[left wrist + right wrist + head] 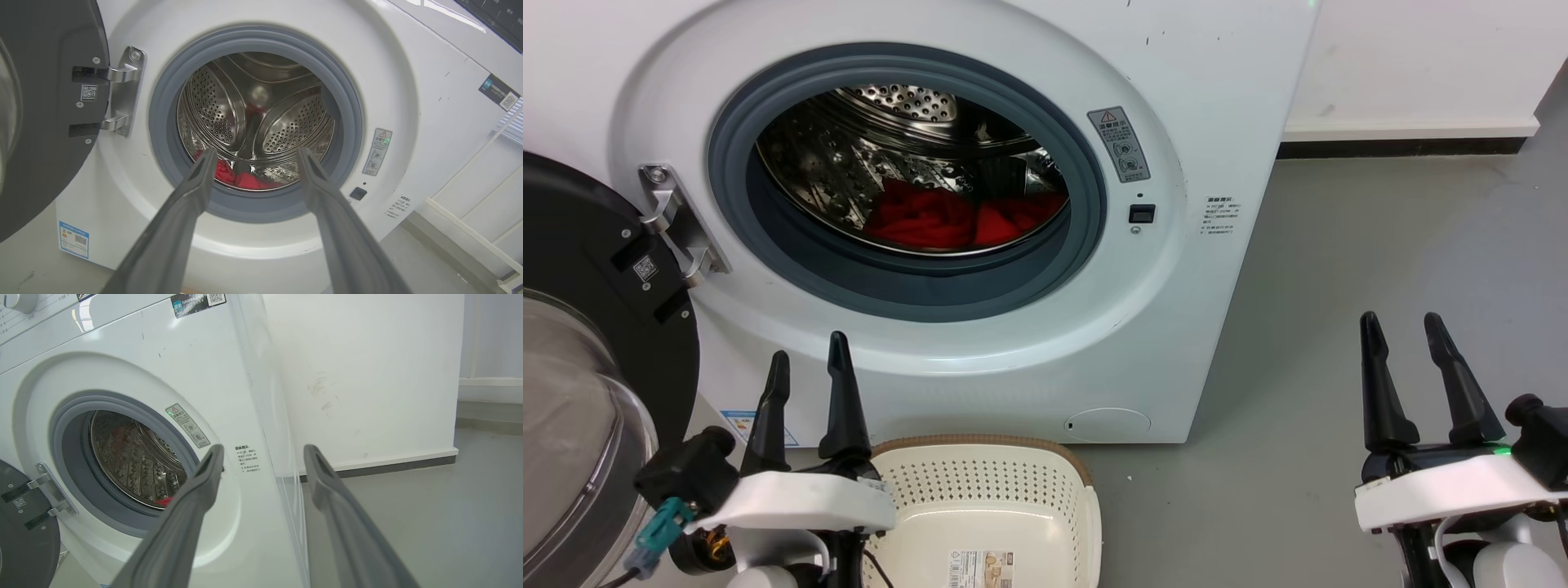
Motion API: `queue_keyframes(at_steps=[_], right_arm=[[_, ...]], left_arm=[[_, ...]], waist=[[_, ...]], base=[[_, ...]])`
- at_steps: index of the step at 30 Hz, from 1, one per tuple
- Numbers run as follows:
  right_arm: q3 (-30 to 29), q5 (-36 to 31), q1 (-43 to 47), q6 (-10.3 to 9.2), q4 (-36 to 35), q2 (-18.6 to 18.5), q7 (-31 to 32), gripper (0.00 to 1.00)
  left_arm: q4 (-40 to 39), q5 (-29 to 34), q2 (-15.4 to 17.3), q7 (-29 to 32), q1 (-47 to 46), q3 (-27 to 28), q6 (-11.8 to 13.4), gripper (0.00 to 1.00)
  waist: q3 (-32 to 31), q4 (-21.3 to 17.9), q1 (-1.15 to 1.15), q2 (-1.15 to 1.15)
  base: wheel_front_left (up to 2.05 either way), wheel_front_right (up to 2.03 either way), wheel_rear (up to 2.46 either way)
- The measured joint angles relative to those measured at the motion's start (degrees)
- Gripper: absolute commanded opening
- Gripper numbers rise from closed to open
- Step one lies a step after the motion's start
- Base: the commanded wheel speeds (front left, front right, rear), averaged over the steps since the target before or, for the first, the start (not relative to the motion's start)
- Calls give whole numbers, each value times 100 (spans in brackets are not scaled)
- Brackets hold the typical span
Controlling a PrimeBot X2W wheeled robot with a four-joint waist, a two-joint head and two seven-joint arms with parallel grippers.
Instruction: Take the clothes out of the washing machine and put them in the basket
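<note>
Inside drum (882,139) of washing machine (980,359), low at bottom: red clothes (947,220), bunched. Door (596,269) swung wide at left. Basket (980,442) on floor just before machine, no garment in it. Left gripper (809,347) below porthole, fingers apart, holding nothing. Right gripper (1401,317) off to side over floor, fingers apart too. Step, as judged: first reach not begun. Next move calls for passing through gasket, down onto fabric, firm pinch.

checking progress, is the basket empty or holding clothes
Empty, as far as visible: the basket shows a bare bottom and label; the clothes lie in the drum.
</note>
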Motion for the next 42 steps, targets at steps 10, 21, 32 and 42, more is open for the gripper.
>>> queue_keyframes(at_steps=[10,21,32,42], right_arm=[[-82,-705,85,1,89,-1,-146,100],[-99,-1369,87,1,160,-1,-292,100],[-78,-1980,93,1,113,-2,-433,100],[-118,-1992,117,2,185,-3,-555,100]], left_arm=[[240,671,100,-137,65,-265,259,100],[533,1313,249,-286,119,-593,374,100],[546,1750,335,-435,120,-832,505,100],[453,1845,121,-538,251,-413,-19,100]], waist=[[5,11,0,0],[-15,-7,0,0],[-16,-8,0,0],[-15,-18,0,0]], base=[[0,0,0],[0,0,0],[0,0,0],[0,0,0]])
